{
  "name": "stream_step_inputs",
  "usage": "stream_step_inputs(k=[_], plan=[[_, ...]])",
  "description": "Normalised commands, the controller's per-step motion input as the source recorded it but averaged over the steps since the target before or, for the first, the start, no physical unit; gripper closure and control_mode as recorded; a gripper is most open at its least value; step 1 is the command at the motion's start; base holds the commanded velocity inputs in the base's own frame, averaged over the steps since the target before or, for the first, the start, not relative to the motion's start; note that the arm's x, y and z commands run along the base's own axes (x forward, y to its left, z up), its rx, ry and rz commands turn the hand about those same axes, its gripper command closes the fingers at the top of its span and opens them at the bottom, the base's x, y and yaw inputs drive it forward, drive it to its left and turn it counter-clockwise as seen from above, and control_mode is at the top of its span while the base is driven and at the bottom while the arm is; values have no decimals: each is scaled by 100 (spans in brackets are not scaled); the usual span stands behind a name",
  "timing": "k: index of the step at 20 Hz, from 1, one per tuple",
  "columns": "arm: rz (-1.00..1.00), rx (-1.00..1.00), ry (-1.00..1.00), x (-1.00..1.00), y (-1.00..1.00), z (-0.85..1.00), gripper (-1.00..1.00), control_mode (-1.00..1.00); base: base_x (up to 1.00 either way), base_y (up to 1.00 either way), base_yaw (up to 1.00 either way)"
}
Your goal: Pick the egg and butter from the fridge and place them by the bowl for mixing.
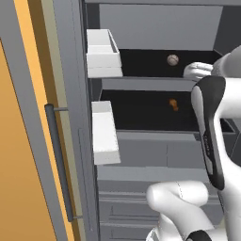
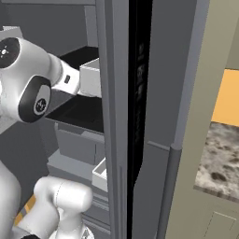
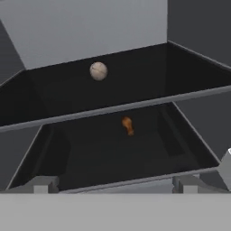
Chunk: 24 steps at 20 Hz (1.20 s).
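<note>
The fridge (image 1: 155,28) stands open in front of me. The egg (image 1: 172,60), a small pale ball, rests toward the back of the upper black shelf; in the hand view the egg (image 3: 98,71) lies above and a little left of centre. My gripper (image 3: 115,187) is open, its fingertips (image 3: 43,185) set wide apart at the front of the upper shelf, apart from the egg, with nothing between them. In the left base view my white hand (image 1: 197,70) reaches in at the right of the upper shelf. The bowl is out of view.
The butter, a small orange lumpy item (image 1: 173,104), lies on the lower shelf (image 3: 113,153). White door bins (image 1: 101,52) hang at the left, to the right of a dark bar handle (image 1: 59,160). Grey drawers (image 1: 155,150) sit below the shelves. A speckled counter (image 2: 219,158) shows at the right.
</note>
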Motion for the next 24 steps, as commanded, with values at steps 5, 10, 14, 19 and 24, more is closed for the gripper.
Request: stream_step_inputs(k=[5, 10, 14, 19, 24], plan=[[2, -22, -13, 12, 0, 10, -100, -100, 0, 0, 0], [1, -11, -7, 32, 0, 3, -100, -100, 0, 0, 0], [5, 0, 12, 47, 0, 8, -100, -100, 0, 0, 0], [7, 0, 10, 55, 0, 2, -100, -100, 0, 0, 0], [4, 0, 0, 45, -6, 0, -100, -100, 0, 0, 0]])
